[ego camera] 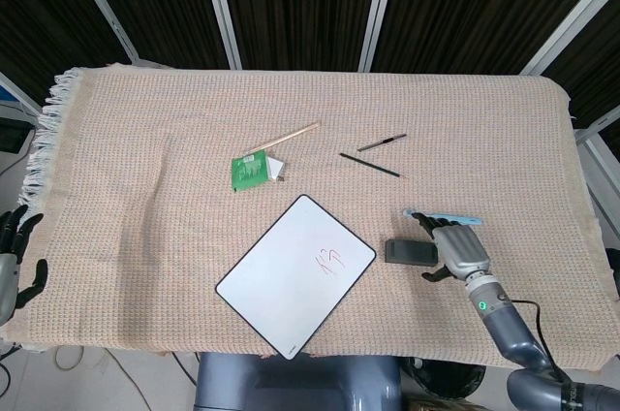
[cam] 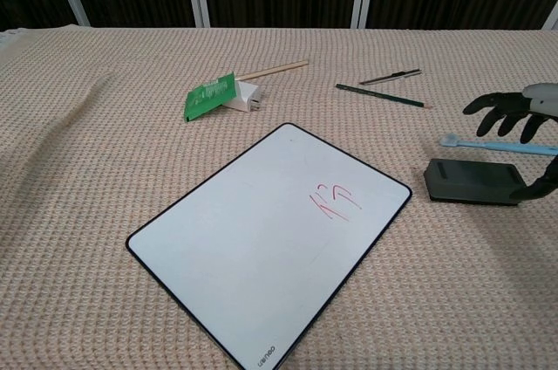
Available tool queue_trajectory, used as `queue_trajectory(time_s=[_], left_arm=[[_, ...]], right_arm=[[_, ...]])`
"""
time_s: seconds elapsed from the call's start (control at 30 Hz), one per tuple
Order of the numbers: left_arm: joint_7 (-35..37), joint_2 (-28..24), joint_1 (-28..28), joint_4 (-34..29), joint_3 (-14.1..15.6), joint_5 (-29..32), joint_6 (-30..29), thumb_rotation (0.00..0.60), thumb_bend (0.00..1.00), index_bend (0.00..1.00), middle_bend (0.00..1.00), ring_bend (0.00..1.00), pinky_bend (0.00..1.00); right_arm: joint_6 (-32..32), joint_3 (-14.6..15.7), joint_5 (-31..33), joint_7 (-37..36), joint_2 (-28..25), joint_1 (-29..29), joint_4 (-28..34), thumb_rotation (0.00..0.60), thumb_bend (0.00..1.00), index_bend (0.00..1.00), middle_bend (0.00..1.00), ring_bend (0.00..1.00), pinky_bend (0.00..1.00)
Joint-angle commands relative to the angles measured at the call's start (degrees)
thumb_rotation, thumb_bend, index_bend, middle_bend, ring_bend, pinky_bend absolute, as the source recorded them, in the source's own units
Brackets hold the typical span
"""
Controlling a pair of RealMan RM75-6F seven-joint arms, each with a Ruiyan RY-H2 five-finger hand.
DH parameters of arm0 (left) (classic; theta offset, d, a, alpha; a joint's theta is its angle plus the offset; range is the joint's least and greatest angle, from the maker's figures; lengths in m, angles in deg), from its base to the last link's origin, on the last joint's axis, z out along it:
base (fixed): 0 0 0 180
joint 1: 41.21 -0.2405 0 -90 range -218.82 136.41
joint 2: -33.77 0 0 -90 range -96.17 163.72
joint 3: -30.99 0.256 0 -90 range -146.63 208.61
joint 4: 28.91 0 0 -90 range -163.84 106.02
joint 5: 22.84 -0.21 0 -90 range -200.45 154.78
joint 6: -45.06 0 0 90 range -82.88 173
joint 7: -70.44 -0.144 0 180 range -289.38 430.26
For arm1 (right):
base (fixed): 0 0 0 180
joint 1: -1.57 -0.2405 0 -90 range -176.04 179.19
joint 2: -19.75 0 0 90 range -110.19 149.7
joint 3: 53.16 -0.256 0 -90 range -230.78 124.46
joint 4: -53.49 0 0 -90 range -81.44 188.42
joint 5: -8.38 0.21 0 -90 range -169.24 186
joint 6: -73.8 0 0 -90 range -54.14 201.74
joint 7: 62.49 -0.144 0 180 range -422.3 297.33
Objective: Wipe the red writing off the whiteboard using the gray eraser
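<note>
Gray eraser [cam: 475,181] sits under my open right hand [ego camera: 454,248], fingers spread above so I can grab it.

glossy smooth whiteboard [cam: 261,252] on rough woven cloth [cam: 105,169]; matt gray eraser [cam: 475,181].

- The right hand [ego camera: 453,248] hovers with fingers spread just over the gray eraser [ego camera: 411,252]; the blue toothbrush lies between them
- A blue toothbrush [ego camera: 448,219] lies just behind the eraser, close under the fingertips [cam: 490,108], possibly touching them
- Bare cloth [ego camera: 145,159] separates the eraser from the whiteboard [ego camera: 295,275], open for a sideways pass
- Two pencils [ego camera: 371,166] and a green packet [ego camera: 250,171] sit well behind the board, clear of it
- The board's left and near sides are open
</note>
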Motion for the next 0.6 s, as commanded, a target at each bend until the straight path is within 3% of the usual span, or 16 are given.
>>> queue_trajectory(time_s=[0.03, 0.6], left_arm=[[-0.12, 0.05, 0.01, 0.01, -0.06, 0.16, 0.01, 0.600, 0.49, 0.11, 0.01, 0.00, 0.00], [-0.49, -0.07, 0.09, -0.25, -0.40, 1.20, 0.32, 0.600, 0.49, 0.11, 0.01, 0.00, 0.00]], right_arm=[[0.00, 0.38, 0.86, 0.70, 1.51, -0.73, -1.04, 0.600, 0.22, 0.18, 0.28, 0.27, 0.34], [1.26, 1.17, 2.68, 2.11, 6.82, -2.70, -5.95, 0.600, 0.32, 0.32, 0.36, 0.35, 0.38]])
